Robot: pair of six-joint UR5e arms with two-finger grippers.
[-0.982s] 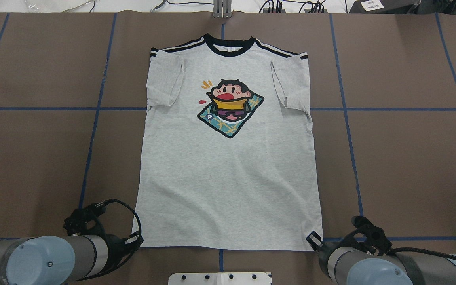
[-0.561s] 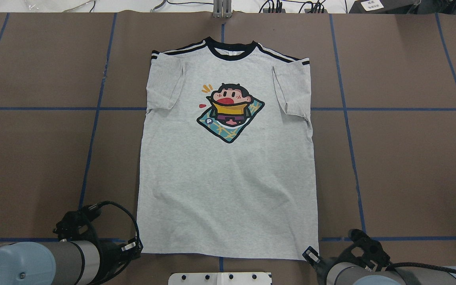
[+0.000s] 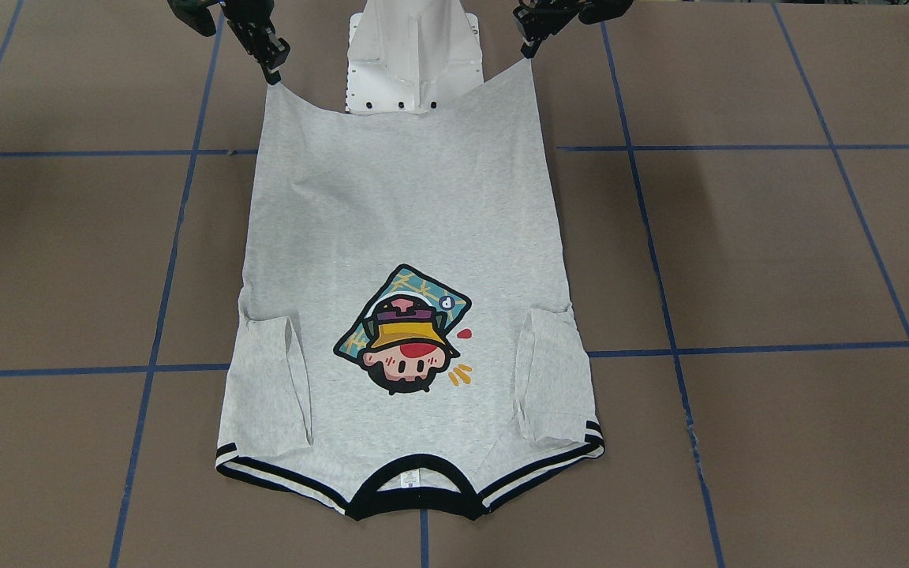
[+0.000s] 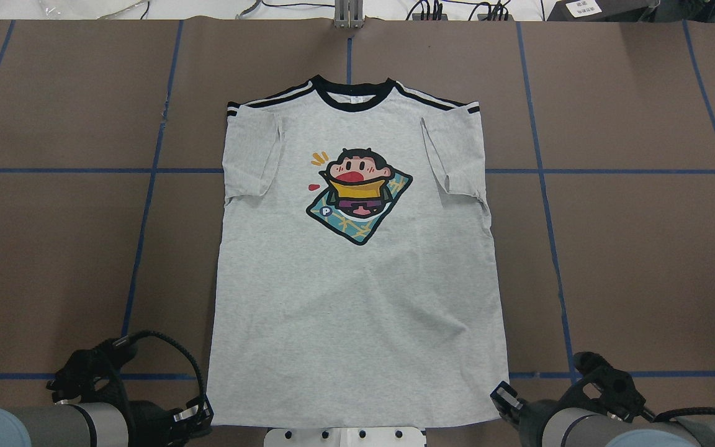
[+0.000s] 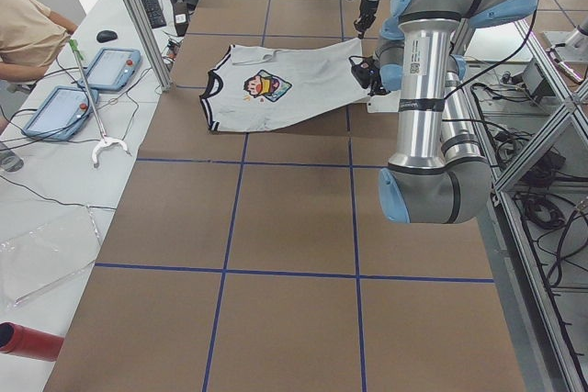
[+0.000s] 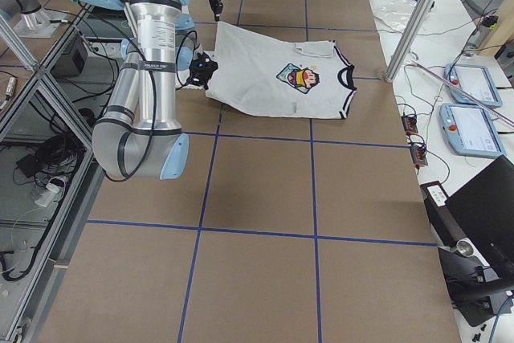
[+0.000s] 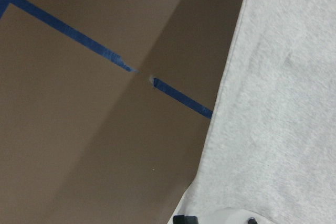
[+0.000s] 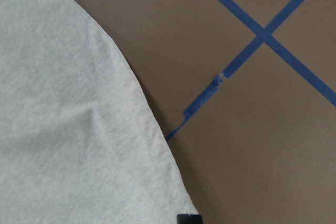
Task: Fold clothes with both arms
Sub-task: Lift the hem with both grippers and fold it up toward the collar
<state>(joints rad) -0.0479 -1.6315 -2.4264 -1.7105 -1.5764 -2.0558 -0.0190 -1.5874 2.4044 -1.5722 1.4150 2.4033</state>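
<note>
The light grey T-shirt [image 4: 357,298] lies face up on the brown table, collar at the far side and both sleeves folded inward over the chest. Its hem reaches the robot's base. My left gripper [image 4: 199,416] is shut on the hem's left corner, and the front-facing view shows that corner [image 3: 528,49] lifted off the table. My right gripper [image 4: 501,402] is shut on the other hem corner, also raised [image 3: 271,72]. The hem sags between the two corners. Each wrist view shows only a side edge of grey fabric [image 7: 283,103] [image 8: 68,129] over the table.
The white base plate [image 4: 345,436] sits just under the hem. Blue tape lines [image 4: 146,205] grid the brown table. A metal post [image 4: 348,15] stands at the far edge. A person [image 5: 23,34] sits by tablets [image 5: 108,66] on the side bench.
Both grippers have drawn back toward the robot's base, dragging the shirt with them. The collar slid nearer and the hem now reaches the base plate.
</note>
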